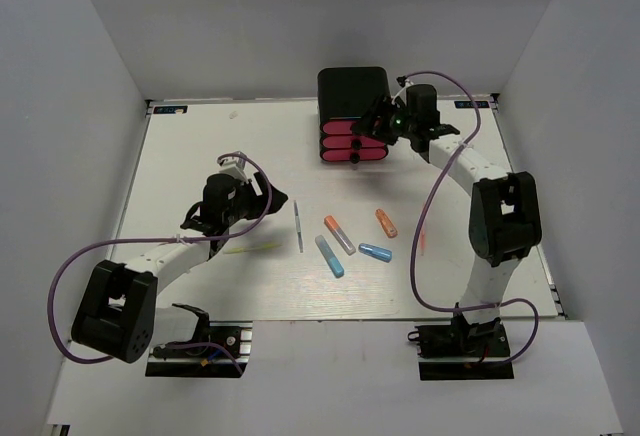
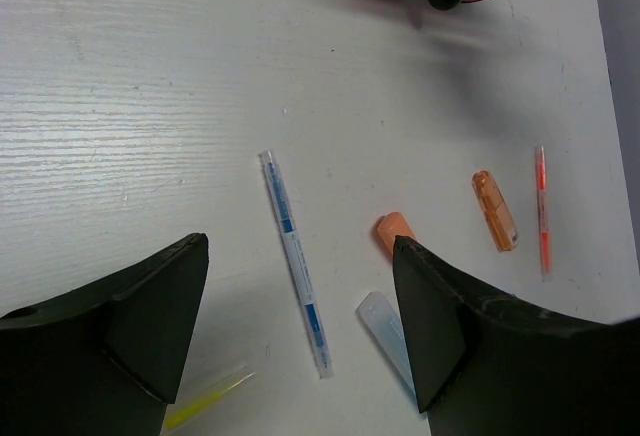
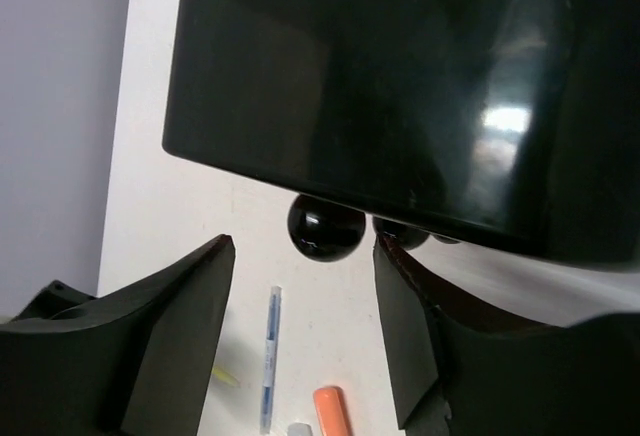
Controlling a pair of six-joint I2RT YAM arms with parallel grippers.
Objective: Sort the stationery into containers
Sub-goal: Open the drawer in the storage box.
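Hovers left gripper point(image 2: 300, 252), jaws apart and empty, above grey pen point(image 2: 285, 218). Lines up right gripper point(image 3: 305, 256), jaws apart, at a knob point(image 3: 325, 226) of the drawers point(image 1: 352, 142), not clamped. Looks barely begun: drawers seemingly shut, with markers point(image 1: 339, 235), yellow pen point(image 1: 255, 248) and red pen point(image 1: 422, 244) loose on table point(image 1: 200, 156).

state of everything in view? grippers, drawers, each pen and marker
left gripper, open, empty
right gripper, open, lined up on a knob
drawers, all look shut
grey pen, loose on table
yellow pen, loose on table
orange-red pen, loose on table
orange marker, loose on table
orange-grey marker, loose on table
light blue marker, loose on table
blue marker, loose on table
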